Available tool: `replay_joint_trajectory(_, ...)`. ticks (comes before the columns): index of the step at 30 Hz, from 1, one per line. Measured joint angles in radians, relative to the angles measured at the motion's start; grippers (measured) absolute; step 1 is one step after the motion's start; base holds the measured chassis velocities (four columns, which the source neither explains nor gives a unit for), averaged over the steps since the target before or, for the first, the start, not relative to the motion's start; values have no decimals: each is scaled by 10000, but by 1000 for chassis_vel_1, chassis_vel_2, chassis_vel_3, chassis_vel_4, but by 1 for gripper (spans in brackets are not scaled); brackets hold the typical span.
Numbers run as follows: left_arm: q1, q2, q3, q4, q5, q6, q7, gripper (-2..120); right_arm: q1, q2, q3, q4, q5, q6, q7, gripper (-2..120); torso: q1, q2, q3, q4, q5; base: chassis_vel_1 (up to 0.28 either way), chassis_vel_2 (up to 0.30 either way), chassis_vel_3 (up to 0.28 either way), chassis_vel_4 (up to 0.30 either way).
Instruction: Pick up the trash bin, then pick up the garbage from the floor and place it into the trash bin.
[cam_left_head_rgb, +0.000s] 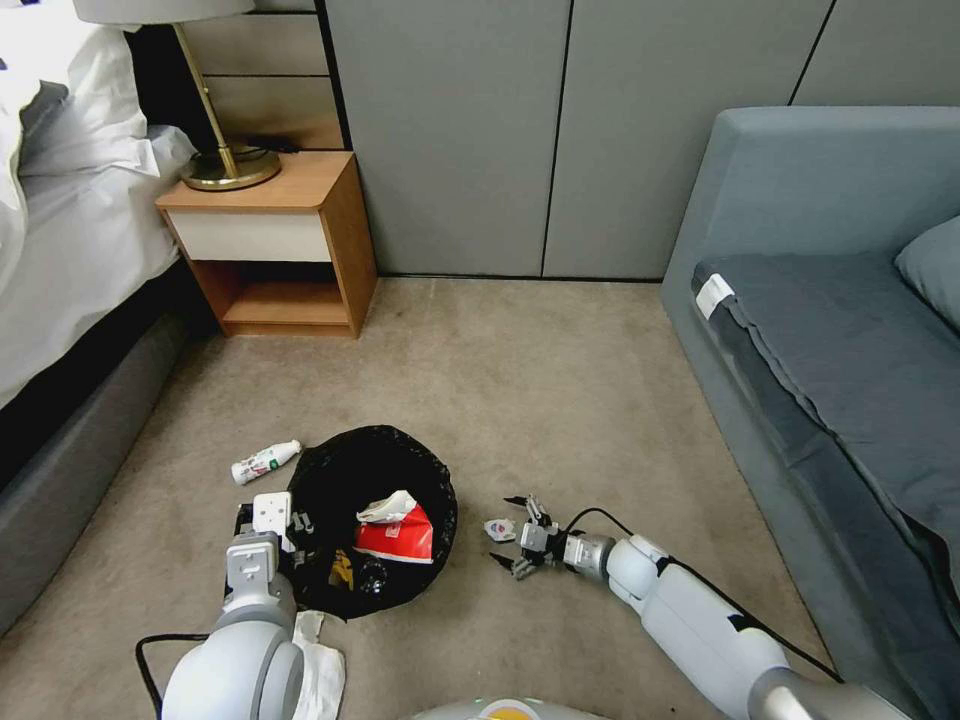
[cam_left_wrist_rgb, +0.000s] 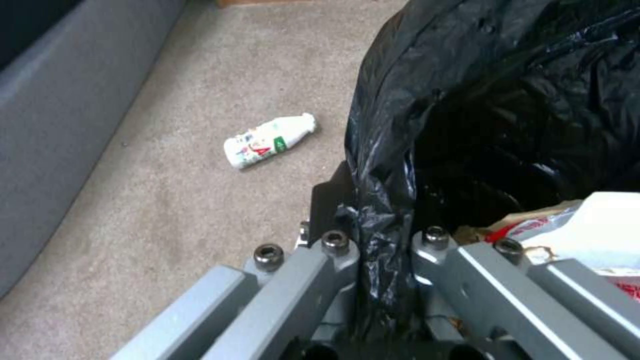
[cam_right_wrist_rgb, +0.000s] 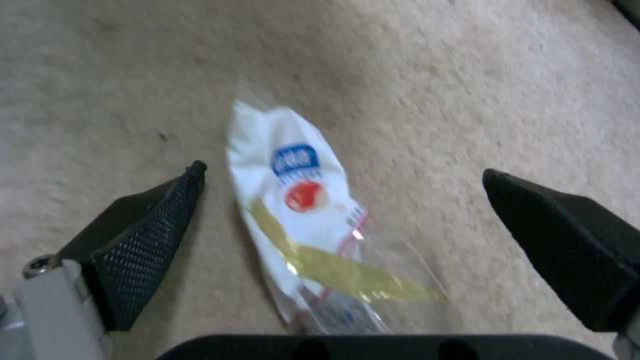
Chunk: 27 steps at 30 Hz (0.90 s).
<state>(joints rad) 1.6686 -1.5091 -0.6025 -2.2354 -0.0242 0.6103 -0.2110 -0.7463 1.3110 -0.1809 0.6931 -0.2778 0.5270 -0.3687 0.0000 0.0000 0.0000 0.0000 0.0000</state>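
- Head view: left pincer (cam_left_head_rgb: 283, 545) pinched the shiny black bag rim of the trash bin (cam_left_head_rgb: 340, 470).
- Right pincer (cam_right_wrist_rgb: 343, 220) gaped wide around a crinkly white wrapper (cam_right_wrist_rgb: 300, 200) on the fuzzy carpet (cam_right_wrist_rgb: 467, 100).

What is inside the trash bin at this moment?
Inside the trash bin, lined with black bag, lie a red carton with crumpled white paper on top and a yellow wrapper. Whatever lies beneath them is covered.

A bedroom, in a home or hotel.
A bed (cam_left_head_rgb: 60, 200) with white linen stands beside a wooden nightstand (cam_left_head_rgb: 275, 240) carrying a brass lamp (cam_left_head_rgb: 215, 150); beige carpet (cam_left_head_rgb: 560, 380) covers the floor, a grey sofa (cam_left_head_rgb: 830, 360) lines one side, and grey panelled wall (cam_left_head_rgb: 560, 130) runs behind.
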Motion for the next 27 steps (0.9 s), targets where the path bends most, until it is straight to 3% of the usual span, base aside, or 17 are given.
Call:
replay_joint_trajectory(10,-18,-30,45,-2,24,-12,-4,1,29,221,561,-697,-105,356,-19,89,-1,0,0,0,-1,0,0,0,0)
replay_joint_trajectory(27,-95,-57,66,24,36,-14,-4,1,193,547,634,-1043,-147,454,73,25,0,0,0,0,1,0,0,0,0)
